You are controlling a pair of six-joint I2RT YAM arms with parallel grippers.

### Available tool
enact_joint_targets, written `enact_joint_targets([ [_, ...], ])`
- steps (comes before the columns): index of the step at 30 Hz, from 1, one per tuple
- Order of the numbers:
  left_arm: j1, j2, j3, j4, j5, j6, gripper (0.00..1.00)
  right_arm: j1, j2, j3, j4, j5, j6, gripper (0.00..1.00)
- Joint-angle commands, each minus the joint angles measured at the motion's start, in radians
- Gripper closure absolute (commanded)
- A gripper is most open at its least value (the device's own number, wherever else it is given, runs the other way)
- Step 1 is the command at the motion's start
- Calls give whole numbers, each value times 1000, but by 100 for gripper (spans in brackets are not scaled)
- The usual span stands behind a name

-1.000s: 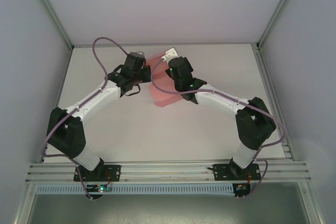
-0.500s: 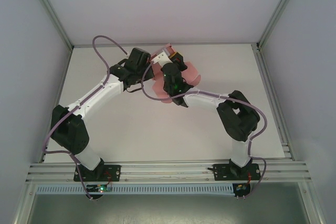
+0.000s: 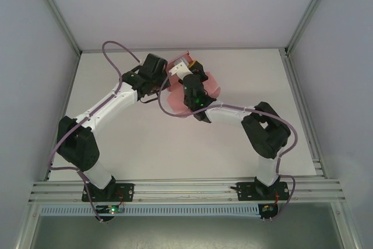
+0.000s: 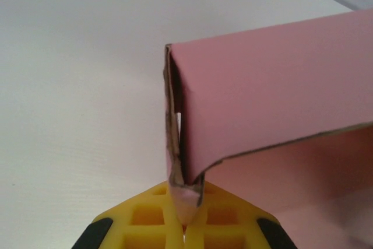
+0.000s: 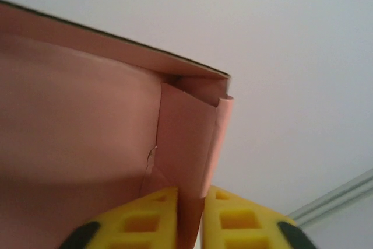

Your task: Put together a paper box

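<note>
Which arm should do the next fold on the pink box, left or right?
Probably right. The right gripper pinches the box wall beside the corner flap, on the inner side, so it could press that flap home. The left gripper pinches a folded edge, good for holding steady.

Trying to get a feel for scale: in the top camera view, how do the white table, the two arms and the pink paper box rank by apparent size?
1. white table, by far the largest.
2. left arm and right arm: about alike, so tied.
3. pink paper box, smallest, partly hidden by the arms.
</note>
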Motion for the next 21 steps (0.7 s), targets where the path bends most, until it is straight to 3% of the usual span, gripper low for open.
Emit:
enact_joint_targets([
  [1,-8,-7,3,-22,-22,22,100,-24,-122,-61,-156,-278,212,69],
  [5,-7,-30,-18,28,-33,102,100,-90,-253,-75,-308,-542,360,53],
  [7,-7,-47,-37,46,-49,133,100,-138,-307,-73,-377,-683,414,34],
  [8,-7,-53,-45,49,-58,152,100,-166,-334,-71,-408,-757,451,31],
  [12,-7,-74,-58,51,-70,226,100,-269,-431,-94,-413,-951,582,12],
  [13,-7,-81,-62,52,-78,236,100,-298,-454,-110,-383,-980,628,3],
  [17,-8,-92,-67,55,-81,233,100,-377,-488,-119,-357,-1089,741,2],
  [21,-8,-86,-49,50,-68,213,100,-355,-447,-61,-490,-1112,732,2],
])
